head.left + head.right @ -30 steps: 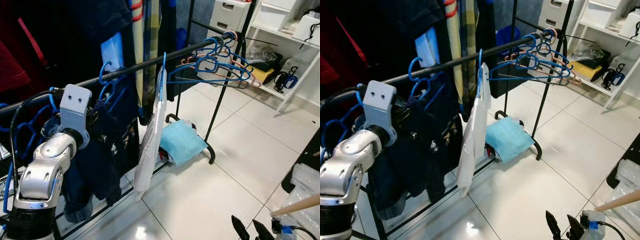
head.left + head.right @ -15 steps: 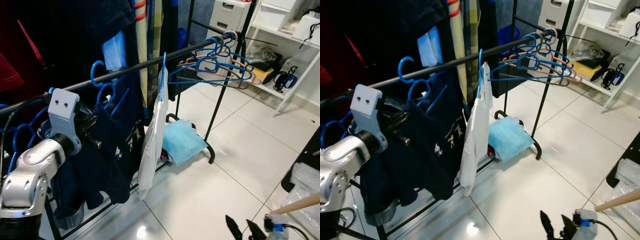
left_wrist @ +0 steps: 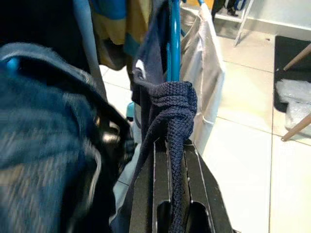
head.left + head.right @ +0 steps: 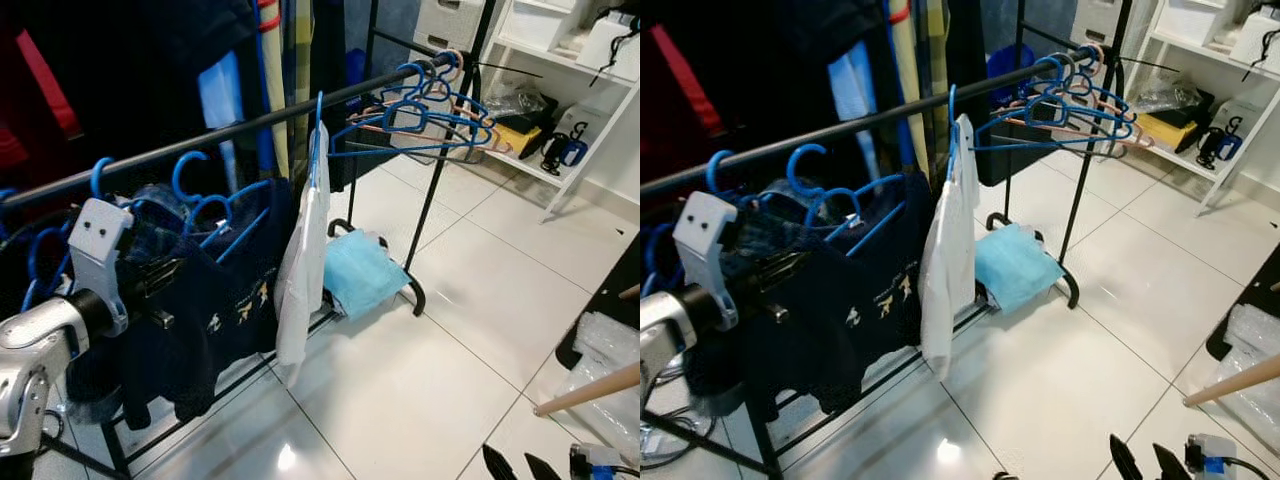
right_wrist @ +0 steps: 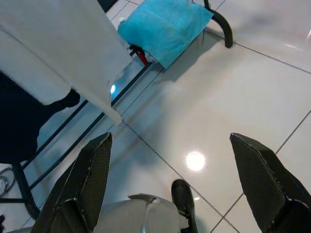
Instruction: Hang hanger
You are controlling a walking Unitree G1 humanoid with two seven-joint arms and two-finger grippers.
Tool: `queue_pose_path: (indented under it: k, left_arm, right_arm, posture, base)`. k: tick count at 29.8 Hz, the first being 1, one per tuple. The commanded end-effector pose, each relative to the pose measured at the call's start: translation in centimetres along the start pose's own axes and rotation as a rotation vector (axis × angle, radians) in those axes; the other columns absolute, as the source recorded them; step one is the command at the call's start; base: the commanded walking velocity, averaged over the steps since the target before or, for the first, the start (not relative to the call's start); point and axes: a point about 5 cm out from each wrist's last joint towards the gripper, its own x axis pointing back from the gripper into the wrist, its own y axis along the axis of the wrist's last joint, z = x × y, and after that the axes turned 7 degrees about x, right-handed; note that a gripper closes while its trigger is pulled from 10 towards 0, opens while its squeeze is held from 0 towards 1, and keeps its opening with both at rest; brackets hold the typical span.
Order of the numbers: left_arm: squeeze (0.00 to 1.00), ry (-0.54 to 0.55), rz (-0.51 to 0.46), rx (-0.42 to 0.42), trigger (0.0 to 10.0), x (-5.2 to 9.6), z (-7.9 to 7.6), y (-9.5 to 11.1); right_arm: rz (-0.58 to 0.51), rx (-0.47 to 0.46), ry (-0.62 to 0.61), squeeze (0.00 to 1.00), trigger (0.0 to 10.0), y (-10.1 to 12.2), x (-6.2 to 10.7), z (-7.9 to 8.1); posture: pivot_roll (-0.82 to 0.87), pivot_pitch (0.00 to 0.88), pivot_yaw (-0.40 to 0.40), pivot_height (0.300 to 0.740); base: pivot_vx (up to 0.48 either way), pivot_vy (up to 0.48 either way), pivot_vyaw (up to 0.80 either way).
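Clothes are seen hanging along a black rail that slopes up toward the robot's right. The left gripper is held below the rail on the robot's left, and its jaws are pressed together on a dark knitted collar of a navy garment. A blue hanger rises straight out of that collar in the left wrist view, and the garment is draped from it beneath the rail; whether the hook rests on the rail cannot be told. Faded denim is crowded against the gripper on one side. A white garment is hung just beside the navy one, from a blue hook over the rail. Further along the rail, a bunch of bare blue hangers is gathered near the upright post. A light blue cloth is lying on the white tiled floor at the foot of the rack. The right gripper is hung low over the tiles, well apart from the rack, its jaws spread wide with nothing between them.
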Motion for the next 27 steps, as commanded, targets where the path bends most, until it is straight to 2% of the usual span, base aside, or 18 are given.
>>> queue_pose_path:
  k: [1, 3, 4, 7, 8, 11, 13, 14, 16, 17, 18, 19, 21, 22, 23, 24, 25, 27]
  left_arm:
    - [0.0, -0.036, -0.014, -0.004, 10.0, 0.9, 0.3, 0.5]
    - [0.0, -0.036, -0.014, -0.004, 10.0, 0.9, 0.3, 0.5]
    - [0.0, -0.066, -0.014, 0.01, 10.0, 1.4, 0.3, 0.5]
    - [0.0, -0.066, -0.014, 0.01, 10.0, 1.4, 0.3, 0.5]
    - [0.0, -0.094, -0.009, 0.019, 10.0, 1.8, 0.3, 0.6]
    - [0.0, -0.136, 0.001, 0.027, 10.0, 2.3, 0.1, 0.6]
    - [0.0, -0.223, 0.004, 0.048, 10.0, 2.5, -0.9, 0.8]
    - [0.0, -0.262, -0.01, 0.067, 10.0, 2.2, -1.7, 1.0]
    - [0.0, -0.262, -0.01, 0.067, 10.0, 2.2, -1.7, 1.0]
    - [0.0, -0.284, -0.02, 0.079, 10.0, 2.0, -2.2, 1.1]
    - [0.0, -0.284, -0.02, 0.079, 10.0, 2.0, -2.2, 1.1]
    - [0.0, -0.33, -0.037, 0.094, 10.0, 1.5, -3.1, 1.2]
    - [0.0, -0.396, -0.058, 0.106, 10.0, 1.0, -4.2, 1.4]
    - [0.0, -0.396, -0.058, 0.106, 10.0, 1.0, -4.2, 1.4]
    - [0.0, -0.425, -0.07, 0.106, 10.0, 0.9, -4.4, 1.8]
    - [0.0, -0.425, -0.07, 0.106, 10.0, 0.9, -4.4, 1.8]
    - [0.0, -0.448, -0.096, 0.083, 10.0, 0.9, -4.2, 2.7]
    - [0.0, -0.454, -0.108, 0.076, 10.0, 0.9, -4.0, 3.2]
  right_arm:
    - [0.036, -0.016, -0.018, 0.0, 10.0, -1.5, 0.2, 0.7]
    - [0.036, -0.016, -0.018, 0.0, 10.0, -1.5, 0.2, 0.7]
    - [0.048, -0.02, -0.018, 0.0, 10.0, -2.2, -0.2, 1.7]
    - [0.048, -0.02, -0.018, 0.0, 10.0, -2.2, -0.2, 1.7]
    - [0.058, -0.024, -0.016, 0.0, 10.0, -2.6, -0.5, 2.4]
    - [0.058, -0.027, -0.017, 0.0, 10.0, -2.6, -0.6, 2.6]
    - [0.005, -0.044, -0.046, 0.0, 10.0, -1.0, -1.0, 1.1]
    - [-0.056, -0.052, -0.066, 0.0, 10.0, 0.8, -1.4, -0.2]
    - [-0.056, -0.052, -0.066, 0.0, 10.0, 0.8, -1.4, -0.2]
    - [-0.1, -0.058, -0.077, 0.0, 10.0, 2.0, -1.7, -1.0]
    - [-0.1, -0.058, -0.077, 0.0, 10.0, 2.0, -1.7, -1.0]
    - [-0.217, -0.044, -0.062, 0.0, 10.0, 6.2, -4.1, -0.6]
    - [-0.388, -0.017, -0.017, 0.0, 10.0, 12.5, -6.6, 1.2]
    - [-0.388, -0.017, -0.017, 0.0, 10.0, 12.5, -6.6, 1.2]
    - [-0.483, 0.001, 0.023, 0.0, 10.0, 16.0, -6.7, 2.5]
    - [-0.483, 0.001, 0.023, 0.0, 10.0, 16.0, -6.7, 2.5]
    - [-0.604, 0.051, 0.122, 0.0, 10.0, 20.3, -5.8, 4.7]
    - [-0.637, 0.08, 0.153, 0.0, 10.0, 21.5, -5.5, 5.5]
  posture:
    - [-0.09, 0.121, -0.018, 0.74]
    - [-0.09, 0.121, -0.018, 0.74]
    - [-0.09, 0.121, -0.02, 0.74]
    - [-0.09, 0.121, -0.02, 0.74]
    - [-0.09, 0.121, -0.022, 0.74]
    - [-0.09, 0.12, -0.021, 0.74]
    - [-0.08, 0.12, -0.015, 0.74]
    - [-0.08, 0.12, -0.013, 0.74]
    - [-0.08, 0.12, -0.013, 0.74]
    - [-0.08, 0.119, -0.011, 0.74]
    - [-0.08, 0.119, -0.011, 0.74]
    - [-0.09, 0.117, -0.008, 0.74]
    - [-0.09, 0.116, -0.007, 0.74]
    - [-0.09, 0.116, -0.007, 0.74]
    - [-0.09, 0.112, -0.009, 0.74]
    - [-0.09, 0.112, -0.009, 0.74]
    - [-0.08, 0.11, -0.011, 0.74]
    - [-0.08, 0.11, -0.01, 0.74]
  base:
    - [-0.371, 0.0, 0.0]
    - [-0.371, 0.0, 0.0]
    - [-0.379, 0.0, 0.0]
    - [-0.379, 0.0, 0.0]
    - [-0.39, 0.0, 0.0]
    - [-0.39, 0.0, 0.0]
    - [-0.398, 0.0, 0.0]
    - [-0.398, 0.0, 0.0]
    - [-0.398, 0.0, 0.0]
    - [-0.398, 0.0, 0.0]
    - [-0.398, 0.0, 0.0]
    - [-0.401, 0.0, 0.0]
    - [-0.399, 0.0, 0.0]
    - [-0.398, 0.0, 0.0]
    - [-0.401, 0.0, 0.0]
    - [-0.401, 0.0, 0.0]
    - [-0.368, 0.0, 0.0]
    - [-0.332, 0.0, 0.0]
